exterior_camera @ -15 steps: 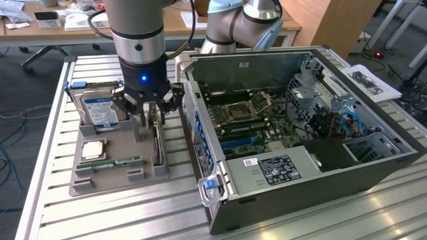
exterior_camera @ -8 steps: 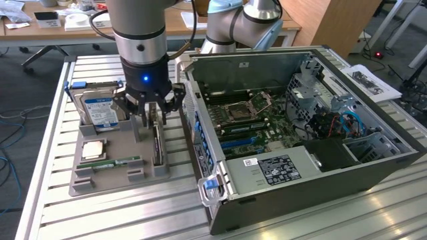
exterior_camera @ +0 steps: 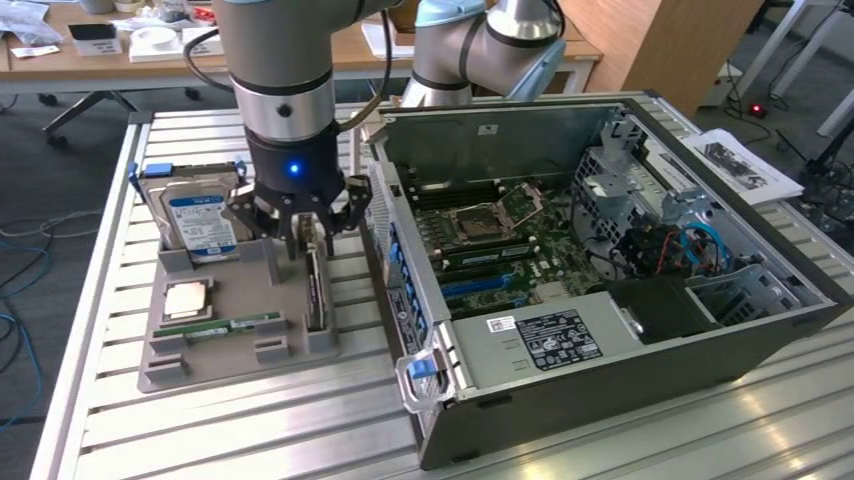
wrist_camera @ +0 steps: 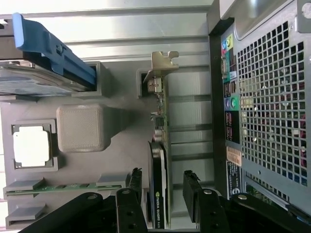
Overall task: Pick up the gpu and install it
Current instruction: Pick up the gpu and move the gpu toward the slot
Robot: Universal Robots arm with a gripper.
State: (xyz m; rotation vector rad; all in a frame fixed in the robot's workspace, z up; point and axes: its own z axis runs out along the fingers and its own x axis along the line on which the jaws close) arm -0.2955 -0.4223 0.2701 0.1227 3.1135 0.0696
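Note:
The gpu [exterior_camera: 316, 295] stands on edge in a slot of the grey holder tray [exterior_camera: 227, 350], just to the exterior view's left of the open computer case [exterior_camera: 747, 320]. In the wrist view the gpu [wrist_camera: 165, 128] is edge-on, with its silver bracket [wrist_camera: 163, 60] at one end and its black cooler [wrist_camera: 156, 189] at the other. My gripper [exterior_camera: 304, 228] hangs right over it, open. In the wrist view the gripper [wrist_camera: 162, 174] straddles the cooler end, and a black finger [wrist_camera: 193, 190] stands off each side with a gap to the card.
The tray also holds a hard drive [exterior_camera: 200, 218] in a blue bracket [wrist_camera: 53, 51], a processor chip [exterior_camera: 187, 298], [wrist_camera: 31, 145] and a memory stick [exterior_camera: 235, 325], [wrist_camera: 63, 186]. The case's perforated rear panel [wrist_camera: 265, 97] is close beside the gpu. A second arm [exterior_camera: 467, 50] stands behind the case.

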